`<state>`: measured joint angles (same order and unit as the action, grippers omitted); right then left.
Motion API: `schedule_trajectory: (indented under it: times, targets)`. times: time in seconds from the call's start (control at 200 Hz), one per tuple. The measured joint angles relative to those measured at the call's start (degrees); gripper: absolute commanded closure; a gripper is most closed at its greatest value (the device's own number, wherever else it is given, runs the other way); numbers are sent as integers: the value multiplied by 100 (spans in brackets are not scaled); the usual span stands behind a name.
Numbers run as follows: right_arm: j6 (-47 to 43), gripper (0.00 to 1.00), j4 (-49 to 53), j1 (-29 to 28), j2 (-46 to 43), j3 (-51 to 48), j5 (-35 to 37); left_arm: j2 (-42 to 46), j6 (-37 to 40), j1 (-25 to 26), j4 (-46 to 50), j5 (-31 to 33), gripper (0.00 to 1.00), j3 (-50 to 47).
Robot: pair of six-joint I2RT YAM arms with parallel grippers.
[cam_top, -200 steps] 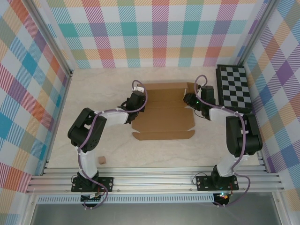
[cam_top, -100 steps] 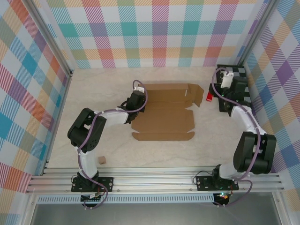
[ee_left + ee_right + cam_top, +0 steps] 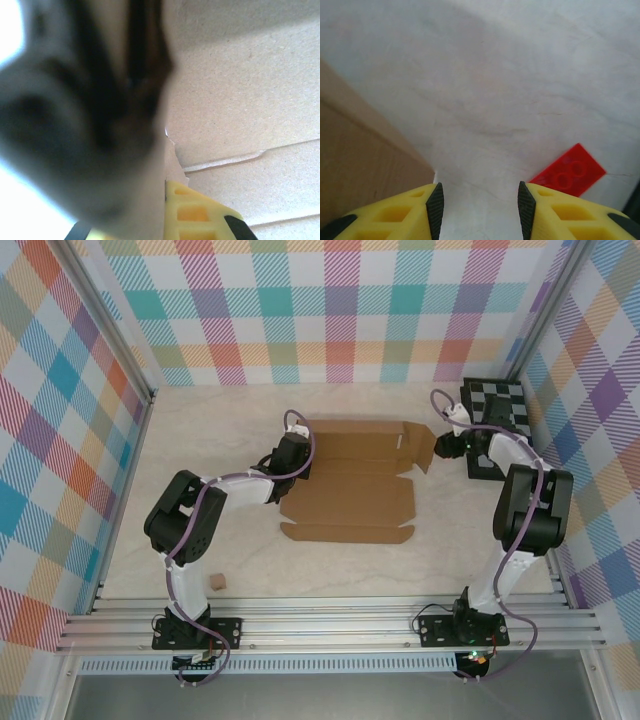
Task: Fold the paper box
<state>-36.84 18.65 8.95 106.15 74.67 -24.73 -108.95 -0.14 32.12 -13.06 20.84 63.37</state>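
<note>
Looking down from above, finds the paper box (image 3: 350, 485) spread as a brown die-cut sheet in the middle of the table (image 3: 210, 440), mostly flat, creases running left to right. Notes one flap (image 3: 421, 447) at the far right corner tilted up off the tabletop. Places the left gripper (image 3: 296, 452) on the sheet's left edge, toward the far end of that side, touching the cardboard. Reads its jaws as nearly closed, most likely with cardboard between them, despite a left wrist view blurred by something dark close to the lens. Makes out there one yellow finger (image 3: 197, 217) at the bottom, over plain cardboard with a crease. Places the right gripper (image 3: 443, 446) just right of the raised flap, between it and the checkered board (image 3: 497, 415) at the far right of the table. Shows, from the right wrist, the right gripper (image 3: 480, 200) parted partway, yellow fingers (image 3: 405, 215) with black pads standing apart over bare tabletop, nothing between them. Catches a brown cardboard face at the left of that view, close to the finger on that side, and a small red studded piece (image 3: 568, 170) flat on the table to the right, apart from the box. Leaves a tiny tan cube (image 3: 217, 581) near the left arm's base, well apart from the cardboard
</note>
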Motion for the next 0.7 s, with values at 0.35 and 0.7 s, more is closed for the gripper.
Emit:
schedule_trajectory:
  times: [0.35, 0.7]
  targets:
    - [-699, 54, 680, -415, 232, 219, -297, 0, -2, -39, 101, 26, 100, 44]
    - [-916, 54, 1373, -680, 234, 409, -1331, -2, -4, -37, 103, -39, 100, 55]
